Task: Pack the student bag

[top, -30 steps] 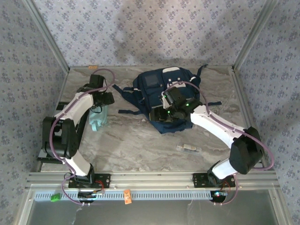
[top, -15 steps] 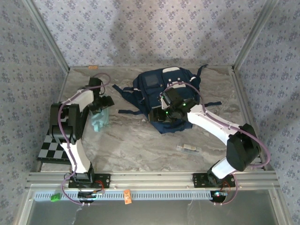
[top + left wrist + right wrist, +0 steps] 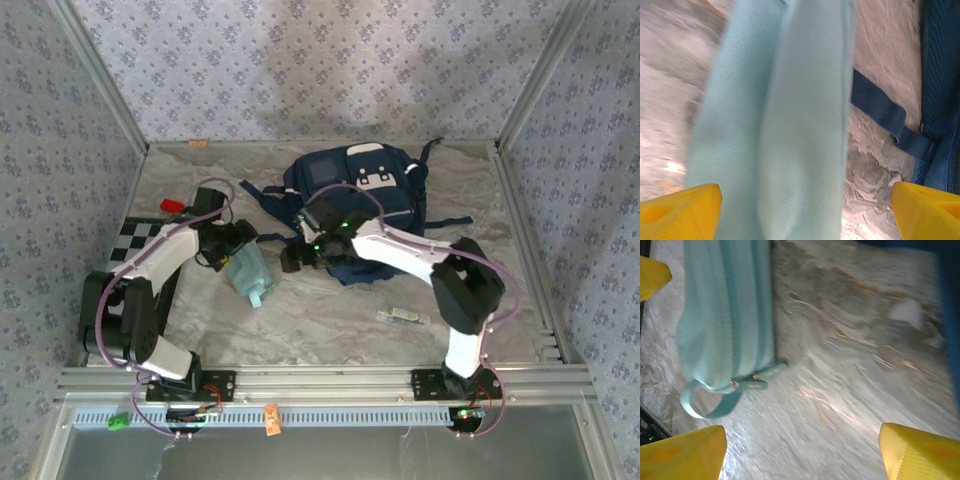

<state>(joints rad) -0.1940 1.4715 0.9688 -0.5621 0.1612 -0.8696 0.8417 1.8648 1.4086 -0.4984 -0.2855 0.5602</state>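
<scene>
A grey-and-cream marbled tabletop (image 3: 330, 330) sits in a booth of pale blue flowered wallpaper (image 3: 320, 70), with metal posts in the corners and a metal rail (image 3: 330, 380) along the near edge. The navy backpack (image 3: 352, 195) lies at the far middle, its straps spread out to left and right. A mint green zip pouch (image 3: 725, 315) lies left of it, near one dark strap (image 3: 880, 112). The left hand (image 3: 805, 210) is wide open, the pouch between its fingers but not clamped. The right hand (image 3: 802, 450) hangs just right of the pouch, spread wide over bare marble, holding nothing. A checkered board (image 3: 140, 240) and a small red thing (image 3: 172, 206) lie at the left edge; a small pale item (image 3: 402, 317) lies nearer, right of centre.
</scene>
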